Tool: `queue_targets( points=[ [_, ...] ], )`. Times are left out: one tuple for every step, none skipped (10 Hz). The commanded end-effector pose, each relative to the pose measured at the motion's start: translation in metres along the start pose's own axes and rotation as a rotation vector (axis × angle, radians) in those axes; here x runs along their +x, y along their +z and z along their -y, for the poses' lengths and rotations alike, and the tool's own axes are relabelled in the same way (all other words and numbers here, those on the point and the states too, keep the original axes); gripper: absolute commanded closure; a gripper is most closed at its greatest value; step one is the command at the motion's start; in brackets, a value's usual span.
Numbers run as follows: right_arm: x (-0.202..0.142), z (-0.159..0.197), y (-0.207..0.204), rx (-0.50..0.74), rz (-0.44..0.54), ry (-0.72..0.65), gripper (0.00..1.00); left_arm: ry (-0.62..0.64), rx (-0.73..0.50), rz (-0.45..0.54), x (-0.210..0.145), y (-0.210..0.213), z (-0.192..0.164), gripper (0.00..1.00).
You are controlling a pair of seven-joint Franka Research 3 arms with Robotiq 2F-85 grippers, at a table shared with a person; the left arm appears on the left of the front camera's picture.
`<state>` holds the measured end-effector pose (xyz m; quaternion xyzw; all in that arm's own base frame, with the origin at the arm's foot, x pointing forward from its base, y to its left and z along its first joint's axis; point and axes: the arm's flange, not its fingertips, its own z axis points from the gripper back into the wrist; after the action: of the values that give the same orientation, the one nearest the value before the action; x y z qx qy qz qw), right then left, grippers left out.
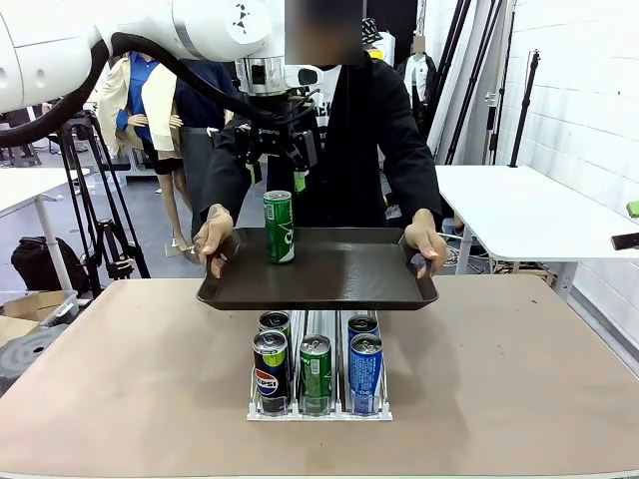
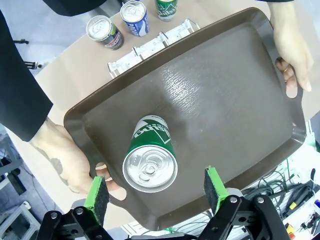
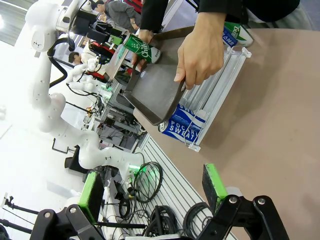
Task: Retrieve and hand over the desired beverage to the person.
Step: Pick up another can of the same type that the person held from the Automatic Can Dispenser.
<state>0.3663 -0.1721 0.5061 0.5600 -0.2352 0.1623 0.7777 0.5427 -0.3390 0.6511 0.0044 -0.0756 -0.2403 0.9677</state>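
— Brown tabletop [image 1: 519, 379], what's over it?
— Person [image 1: 379, 130] holds a dark tray [image 1: 349, 274] above the can rack [image 1: 319, 404]; a green can [image 1: 279, 227] stands upright on the tray.
— Left gripper [image 1: 278, 172]?
— Directly above the can, jaws spread wide, gripping nothing. Right gripper [image 3: 152, 192] also gapes empty.

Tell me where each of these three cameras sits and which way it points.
Front: fixed on the robot's side of the table, facing the person; left arm and left pincer hang over the can.
Left wrist: on the left arm, looking down at can and tray; open left pincer at bottom.
Right wrist: on the right arm, rolled sideways, facing the rack; open right pincer at bottom.
Shared: all show the can on the tray the person holds.
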Motion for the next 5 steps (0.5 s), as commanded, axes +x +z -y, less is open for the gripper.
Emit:
queue_targets(
  points=[
    [-0.0019, 0.0001, -0.0024, -0.012, 0.01, 0.003, 0.0, 0.001, 0.0, 0.002, -0.0003, 0.0011, 0.0001, 0.0],
    [-0.0019, 0.0001, -0.0024, -0.012, 0.01, 0.003, 0.0, 0.001, 0.0, 0.002, -0.0003, 0.0011, 0.0001, 0.0],
    [-0.0019, 0.0001, -0.0024, -0.012, 0.01, 0.003, 0.0, 0.001, 0.0, 0.002, -0.0003, 0.0011, 0.0001, 0.0],
    [-0.0019, 0.0001, -0.0024, -0.012, 0.01, 0.003, 0.0, 0.001, 0.0, 0.002, -0.0003, 0.0011, 0.0001, 0.0],
    [-0.0019, 0.0001, -0.0024, -0.012, 0.01, 0.003, 0.0, 0.001, 0.0, 0.002, -0.0003, 0.0011, 0.0001, 0.0]
  ],
)
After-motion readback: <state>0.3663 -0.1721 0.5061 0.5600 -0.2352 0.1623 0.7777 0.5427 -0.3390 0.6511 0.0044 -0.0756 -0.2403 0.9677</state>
